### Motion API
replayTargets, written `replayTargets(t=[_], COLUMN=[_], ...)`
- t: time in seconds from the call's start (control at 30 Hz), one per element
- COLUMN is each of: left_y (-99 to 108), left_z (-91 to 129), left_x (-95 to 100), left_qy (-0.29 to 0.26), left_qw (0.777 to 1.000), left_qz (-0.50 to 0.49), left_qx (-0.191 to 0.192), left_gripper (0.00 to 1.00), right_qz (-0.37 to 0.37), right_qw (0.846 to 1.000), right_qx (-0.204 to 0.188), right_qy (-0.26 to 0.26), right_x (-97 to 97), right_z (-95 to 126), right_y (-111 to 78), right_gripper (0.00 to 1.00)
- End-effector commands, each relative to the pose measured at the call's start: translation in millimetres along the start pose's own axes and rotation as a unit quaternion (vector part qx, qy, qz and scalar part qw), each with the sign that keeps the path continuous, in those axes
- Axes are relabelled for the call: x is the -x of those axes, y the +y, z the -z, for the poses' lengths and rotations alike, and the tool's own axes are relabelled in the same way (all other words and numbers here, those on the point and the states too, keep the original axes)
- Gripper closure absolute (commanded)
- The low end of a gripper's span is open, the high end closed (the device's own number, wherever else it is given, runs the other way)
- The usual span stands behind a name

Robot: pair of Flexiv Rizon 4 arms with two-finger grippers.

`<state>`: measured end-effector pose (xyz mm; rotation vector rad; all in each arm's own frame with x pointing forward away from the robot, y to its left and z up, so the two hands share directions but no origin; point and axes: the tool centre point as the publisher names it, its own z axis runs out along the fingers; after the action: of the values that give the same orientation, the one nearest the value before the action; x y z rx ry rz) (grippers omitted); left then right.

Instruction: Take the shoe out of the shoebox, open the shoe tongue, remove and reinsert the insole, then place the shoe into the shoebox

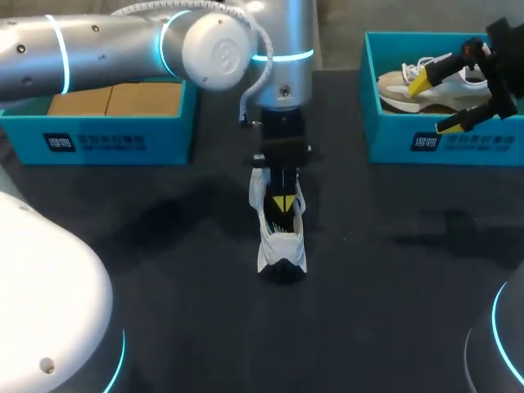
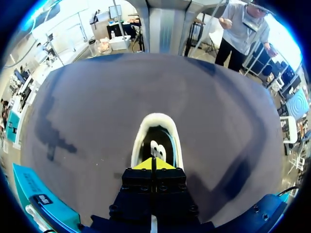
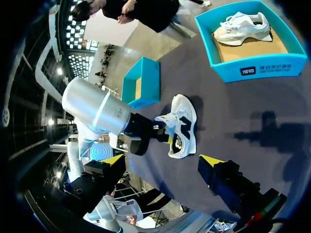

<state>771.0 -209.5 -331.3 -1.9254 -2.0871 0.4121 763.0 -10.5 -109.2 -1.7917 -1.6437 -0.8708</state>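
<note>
At the middle of the table, the shoe stands with the left gripper in its opening.
Left fingertips are pressed together; right gripper hangs spread above the right shoebox.

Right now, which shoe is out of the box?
The white shoe on the table, under the left gripper; the other shoe lies inside the right shoebox.

Left jaws in white shoe; right jaws above shoebox.
</note>
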Motion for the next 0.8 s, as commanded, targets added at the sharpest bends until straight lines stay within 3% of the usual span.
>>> replayTargets(t=[0.03,0.27,0.8], left_y=[1,9,24], left_z=[-13,-23,-62], left_x=[-4.4,-7.8,-3.2], left_qy=[-0.003,-0.015,0.014], left_qw=[1.0,0.999,0.998], left_qz=[-0.011,-0.022,-0.022], left_qx=[0.021,0.046,0.048], left_gripper=[1.0,1.0,1.0], right_qz=[-0.001,-0.001,-0.001], right_qw=[1.0,1.0,1.0], right_qx=[0.0,0.0,0.0], right_qy=[-0.001,-0.001,-0.001], right_x=[-0.4,-0.4,-0.4], right_z=[-1,-1,-1], right_y=[0.0,0.0,0.0], right_gripper=[0.0,0.0,0.0])
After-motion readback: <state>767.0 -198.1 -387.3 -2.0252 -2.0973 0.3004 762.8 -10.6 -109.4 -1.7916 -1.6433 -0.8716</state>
